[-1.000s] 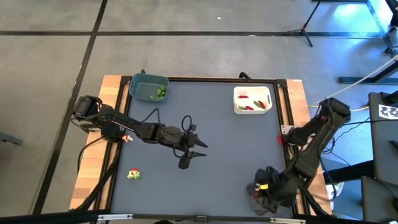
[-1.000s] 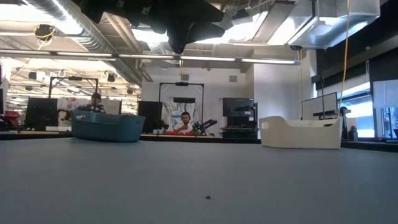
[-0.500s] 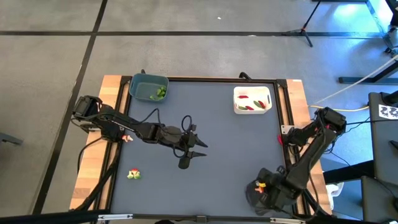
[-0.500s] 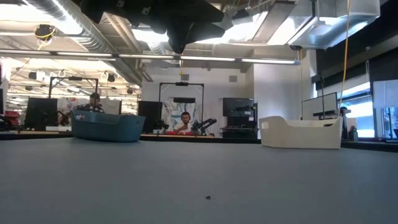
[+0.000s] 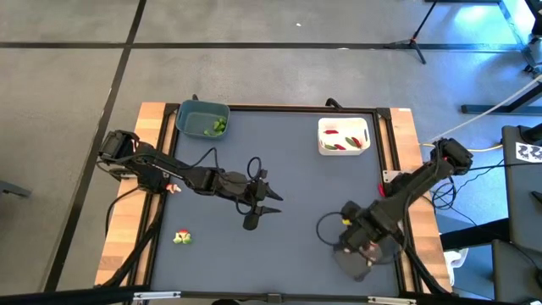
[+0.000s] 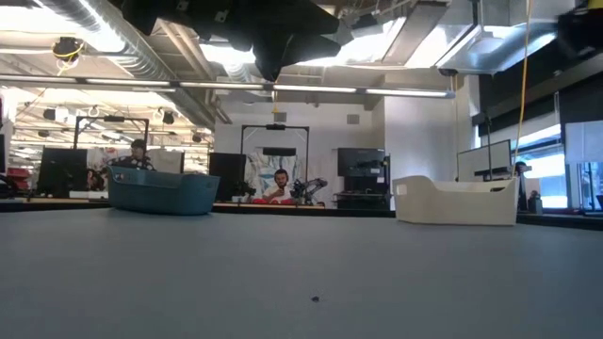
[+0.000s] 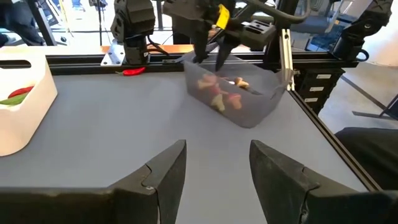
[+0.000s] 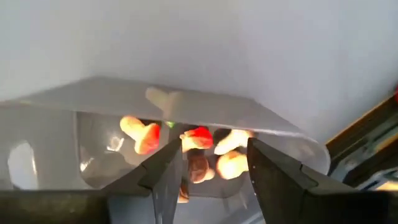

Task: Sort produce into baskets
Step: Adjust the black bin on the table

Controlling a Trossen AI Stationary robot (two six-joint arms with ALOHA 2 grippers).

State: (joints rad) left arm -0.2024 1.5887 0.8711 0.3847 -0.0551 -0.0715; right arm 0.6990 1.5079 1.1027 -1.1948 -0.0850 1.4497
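Observation:
The dark grey tray (image 5: 347, 264) sits at the near right and holds several red and tan pieces (image 8: 198, 138). My right gripper (image 5: 362, 246) hangs open just above it, fingers pointing down, nothing between them (image 8: 214, 168). The left wrist view shows the same gripper (image 7: 208, 53) over the tray (image 7: 249, 106). My left gripper (image 5: 273, 203) waits open above mid-table (image 7: 214, 168). The blue-grey basket (image 5: 203, 119) at the far left holds green pieces. The white basket (image 5: 343, 135) at the far right holds red and green ones. A small red-and-green piece of produce (image 5: 181, 238) lies on the mat at the near left.
A red piece (image 7: 132, 71) lies on the mat by the right rail, and another small piece (image 5: 173, 188) lies by the left rail. A raised black frame (image 5: 385, 152) borders the mat. Bare mat lies between the two arms. In the low view, people sit at desks beyond the baskets.
My right gripper has drawn back from the near right corner toward the far edge and a little left, uncovering more of the grey tray beneath it. The tray and baskets have stayed put.

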